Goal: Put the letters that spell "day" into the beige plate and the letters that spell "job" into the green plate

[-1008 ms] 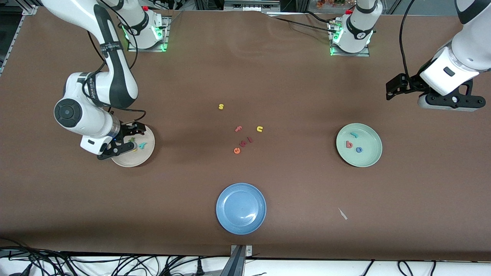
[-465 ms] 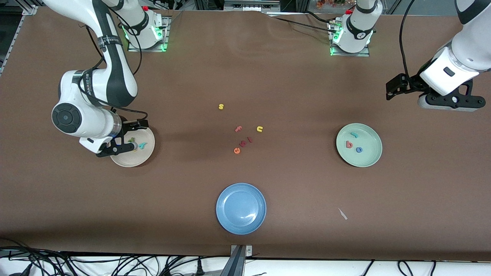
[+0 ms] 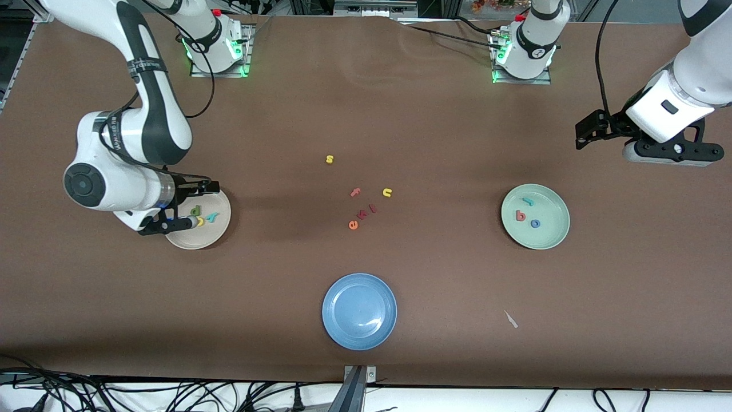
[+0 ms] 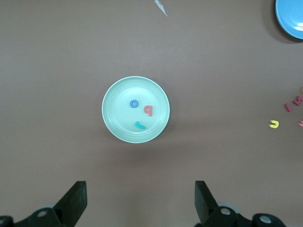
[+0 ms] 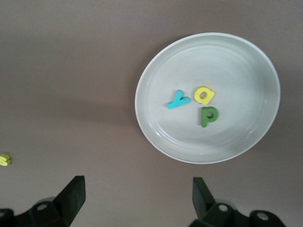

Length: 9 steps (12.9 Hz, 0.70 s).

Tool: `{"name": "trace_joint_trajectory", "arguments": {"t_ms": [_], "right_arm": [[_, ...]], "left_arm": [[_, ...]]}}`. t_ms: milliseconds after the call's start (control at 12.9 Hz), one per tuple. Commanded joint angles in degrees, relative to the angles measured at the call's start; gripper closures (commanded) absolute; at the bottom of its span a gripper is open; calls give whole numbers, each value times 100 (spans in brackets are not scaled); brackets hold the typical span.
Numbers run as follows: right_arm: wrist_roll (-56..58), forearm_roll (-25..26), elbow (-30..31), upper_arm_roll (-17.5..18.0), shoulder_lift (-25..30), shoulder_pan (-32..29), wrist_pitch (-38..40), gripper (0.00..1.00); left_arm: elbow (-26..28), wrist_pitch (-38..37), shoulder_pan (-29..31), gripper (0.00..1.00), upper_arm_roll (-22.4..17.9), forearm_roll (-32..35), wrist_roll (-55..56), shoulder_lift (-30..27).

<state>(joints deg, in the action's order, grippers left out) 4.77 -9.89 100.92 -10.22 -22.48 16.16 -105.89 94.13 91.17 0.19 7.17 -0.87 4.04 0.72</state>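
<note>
The beige plate holds the dark green "d", the yellow "a" and the teal "y". My right gripper hangs open and empty over the table by that plate's edge, toward the right arm's end. In the green plate lie the teal "j", the salmon-red "b" and the blue "o". The left gripper waits open and empty, high above the table at the left arm's end.
Loose letters lie mid-table: a yellow "s", a pink "f", a yellow "n", an orange "e" and two small red ones beside it. An empty blue plate sits nearer the camera. A white scrap lies nearby.
My right arm has moved slightly at the beige plate's edge, uncovering the "d" and "a". The left arm has not moved.
</note>
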Motion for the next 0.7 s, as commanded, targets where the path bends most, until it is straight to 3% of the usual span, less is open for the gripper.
{"name": "trace_joint_trajectory", "arguments": {"t_ms": [0, 310, 620], "right_arm": [[-20, -22, -81, 449, 182, -543, 139, 0], [-20, 654, -90, 714, 875, -781, 367, 0], [-64, 689, -90, 706, 1447, -1106, 333, 0]], "left_arm": [[-150, -117, 34, 0, 39, 157, -44, 60], [-150, -117, 34, 0, 39, 157, -44, 60], [-150, -117, 34, 0, 39, 157, -44, 60]]}}
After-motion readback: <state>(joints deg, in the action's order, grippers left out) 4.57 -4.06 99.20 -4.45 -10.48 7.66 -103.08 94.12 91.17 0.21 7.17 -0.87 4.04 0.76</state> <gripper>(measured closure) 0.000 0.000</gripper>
